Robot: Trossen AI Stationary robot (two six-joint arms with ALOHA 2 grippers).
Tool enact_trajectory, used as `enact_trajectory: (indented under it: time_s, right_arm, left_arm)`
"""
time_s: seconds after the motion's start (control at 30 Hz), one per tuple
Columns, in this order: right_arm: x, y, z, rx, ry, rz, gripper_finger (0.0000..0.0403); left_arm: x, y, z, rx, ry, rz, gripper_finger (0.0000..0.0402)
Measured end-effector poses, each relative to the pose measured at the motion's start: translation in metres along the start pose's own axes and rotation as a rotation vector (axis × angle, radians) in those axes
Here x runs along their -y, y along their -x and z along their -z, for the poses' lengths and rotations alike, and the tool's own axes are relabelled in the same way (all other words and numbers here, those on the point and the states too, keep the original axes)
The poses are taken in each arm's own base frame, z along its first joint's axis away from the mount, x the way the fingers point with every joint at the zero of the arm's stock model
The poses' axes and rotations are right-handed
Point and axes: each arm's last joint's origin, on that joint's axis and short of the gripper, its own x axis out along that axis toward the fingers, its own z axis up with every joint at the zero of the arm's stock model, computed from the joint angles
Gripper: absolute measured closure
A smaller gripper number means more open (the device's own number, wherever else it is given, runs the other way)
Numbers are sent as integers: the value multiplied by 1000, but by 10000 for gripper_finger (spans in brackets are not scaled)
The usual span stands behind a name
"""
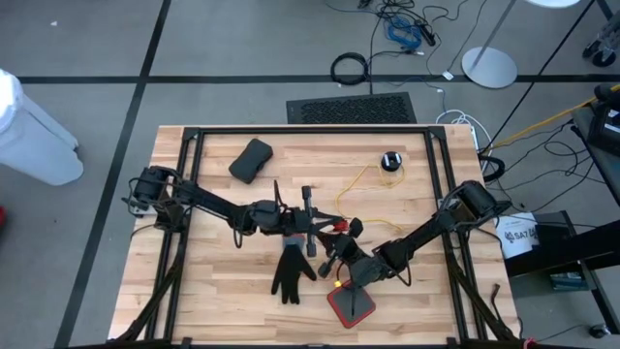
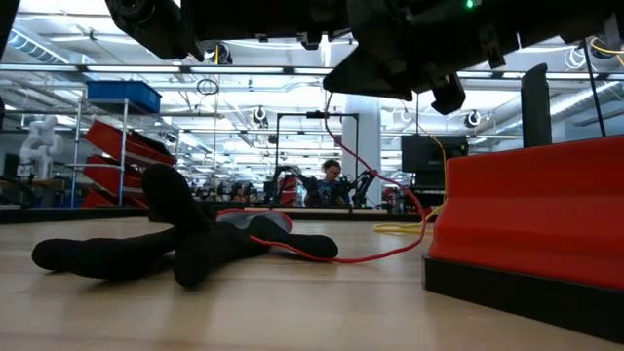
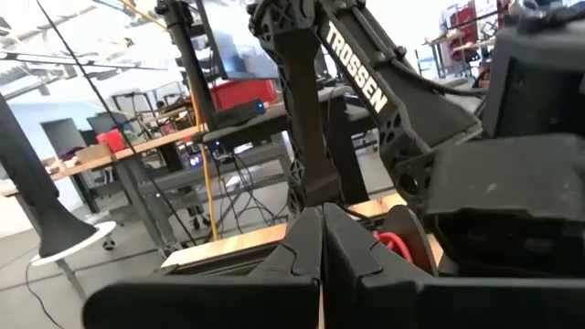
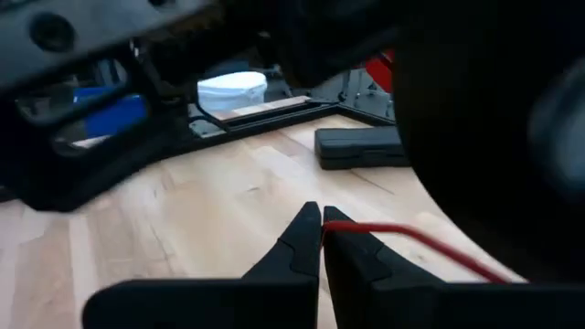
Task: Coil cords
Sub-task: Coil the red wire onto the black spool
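The two arms are meeting over mid-bench, so tangling or a collision looks likely if either swings. The left pincer is pressed together, empty. The right pincer is nipping a red cord. The yellow cord is trailing to its black puck on the bench.

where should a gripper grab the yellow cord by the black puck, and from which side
Take the yellow cord on the slack curve that lies flat on the table, a little short of the black puck. Come straight down from above with the jaws across the strand: it is thin and flat on the wood, with bare board on both sides there. The puck looks too round and low to pinch well.
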Motion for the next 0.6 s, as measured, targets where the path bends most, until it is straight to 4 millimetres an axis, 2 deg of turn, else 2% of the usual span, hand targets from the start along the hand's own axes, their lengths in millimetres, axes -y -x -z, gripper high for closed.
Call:
enact_trajectory:
  time_s: [0.13, 0.43, 0.6]
  right_arm:
    - [-6, -1, -7, 3, -13, -24, 403]
    - [-6, 0, -8, -26, -22, -51, 403]
    - [-6, 7, -23, -30, -44, -74, 403]
  left_arm:
    - [2, 0, 3, -29, -56, 17, 401]
    - [6, 3, 6, -53, -113, 39, 401]
    - [8, 6, 12, -85, -148, 47, 401]
